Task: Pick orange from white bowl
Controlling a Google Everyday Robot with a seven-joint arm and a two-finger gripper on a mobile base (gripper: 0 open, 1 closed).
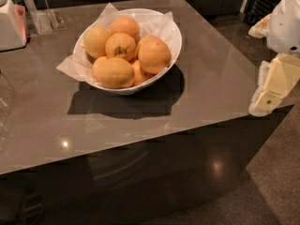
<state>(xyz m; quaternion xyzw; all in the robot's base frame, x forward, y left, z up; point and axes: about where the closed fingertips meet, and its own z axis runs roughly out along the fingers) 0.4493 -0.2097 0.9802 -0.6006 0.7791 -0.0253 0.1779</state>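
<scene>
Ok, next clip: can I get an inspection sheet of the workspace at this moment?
Surface: glossy grey-brown table, some glare spots.
Job's things: orange lies in the white bowl, on the right side among other fruits, untouched; crinkled paper liner sticks past the rim.
Clutter: white appliance and clear stand at the far left corner.
Grippers: gripper beside the table's right edge, well apart from the bowl.
Cables: nothing seen.
Surroundings: dark floor, dark cabinets behind.
</scene>
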